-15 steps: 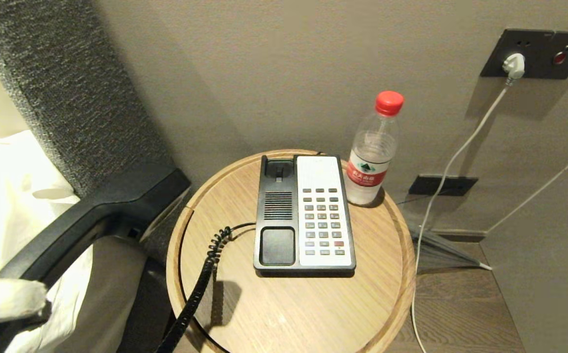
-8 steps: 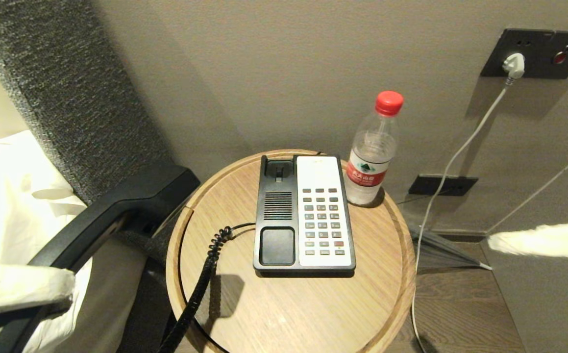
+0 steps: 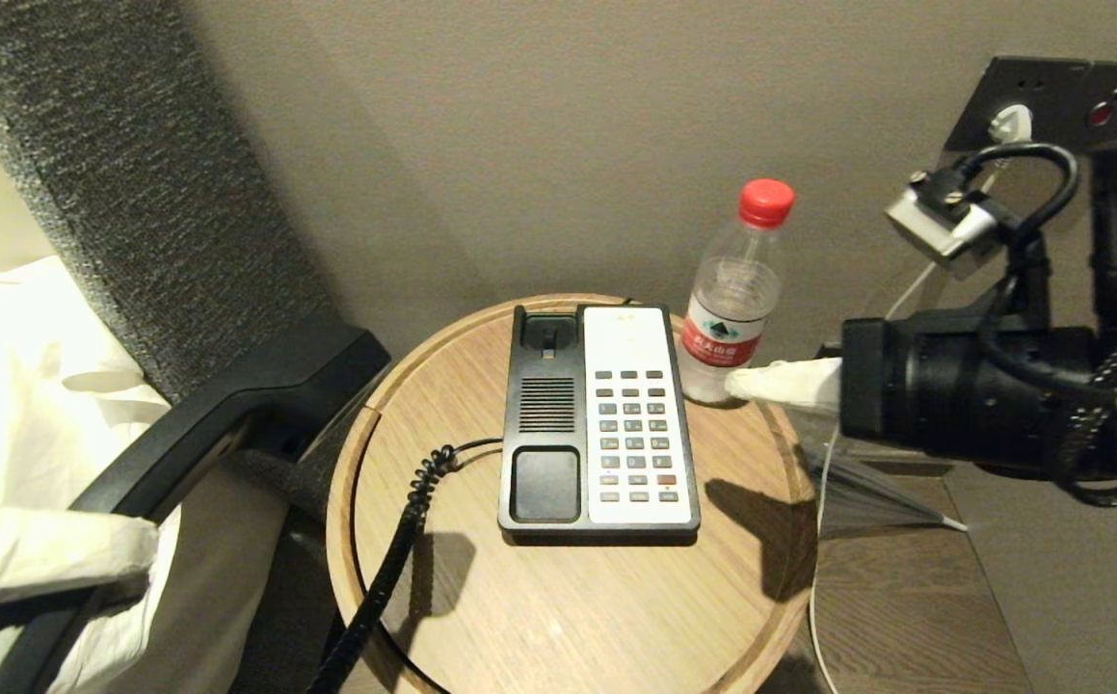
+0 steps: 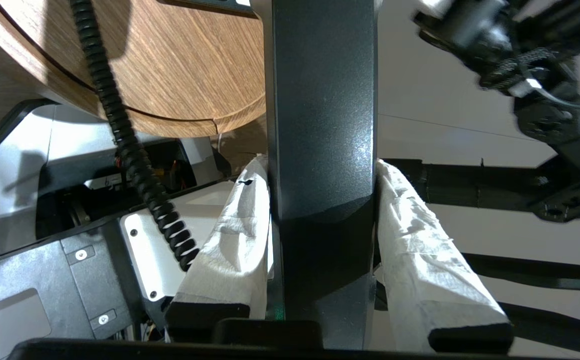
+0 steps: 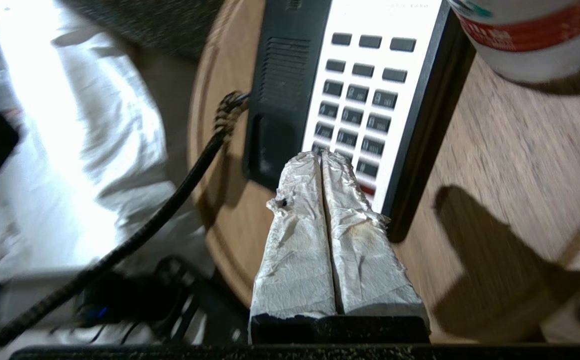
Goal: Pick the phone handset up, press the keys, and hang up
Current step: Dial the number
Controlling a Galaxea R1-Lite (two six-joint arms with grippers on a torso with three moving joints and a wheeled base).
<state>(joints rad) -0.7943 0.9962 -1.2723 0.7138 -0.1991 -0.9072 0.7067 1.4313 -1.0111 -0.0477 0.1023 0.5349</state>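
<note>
left gripper (image 4: pixel 320 220) pinches the phone handset (image 3: pixel 221 419) off the table's left edge, clear of the keys. right gripper (image 5: pixel 322 160) with fingers pressed together hangs over the table's (image 3: pixel 568 617) right edge, pointed at the phone base (image 3: pixel 601 424) keypad, likely to poke keys.

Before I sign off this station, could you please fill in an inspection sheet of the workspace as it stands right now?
Surface: round wooden side table, phone base near its middle.
Job's things: phone handset off its cradle, lifted at the table's left; keypad uncovered.
Clutter: water bottle with red cap, upright behind the base's right side.
Grippers: left gripper shut on the handset; right gripper shut, empty, pointing at the keypad from the right.
Cables: coiled cord runs from the base off the table's front edge; white cable hangs by the wall.
Surroundings: wall socket panel, grey upholstered panel, white bedding.
</note>
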